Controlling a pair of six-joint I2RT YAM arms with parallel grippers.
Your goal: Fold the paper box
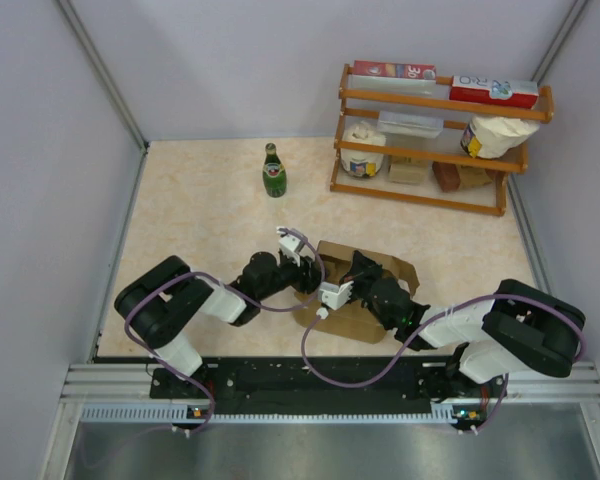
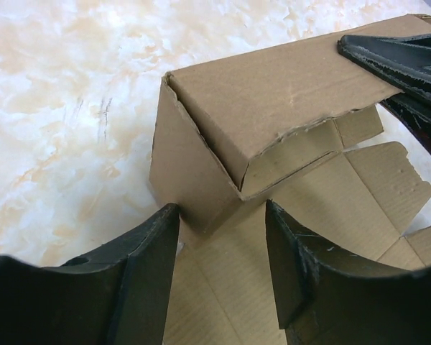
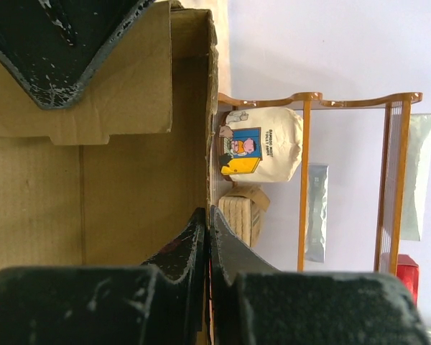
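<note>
The paper box (image 1: 365, 305) is brown corrugated cardboard, partly folded, lying between the two arms. In the left wrist view, one long wall (image 2: 273, 100) is folded up and over the flat base (image 2: 230, 287), with loose flaps to the right. My left gripper (image 2: 223, 208) is open, its fingers straddling the base just in front of the raised corner, gripping nothing. My right gripper (image 3: 208, 215) is shut on the thin edge of an upright box wall (image 3: 136, 180). Its fingers (image 2: 399, 57) show at the wall's far end.
A green bottle (image 1: 273, 170) stands on the marbled table (image 1: 200, 210) at the back. A wooden rack (image 1: 435, 145) at the back right holds printed cartons, bags and packets; it also shows in the right wrist view (image 3: 305, 180). Enclosure walls stand on both sides.
</note>
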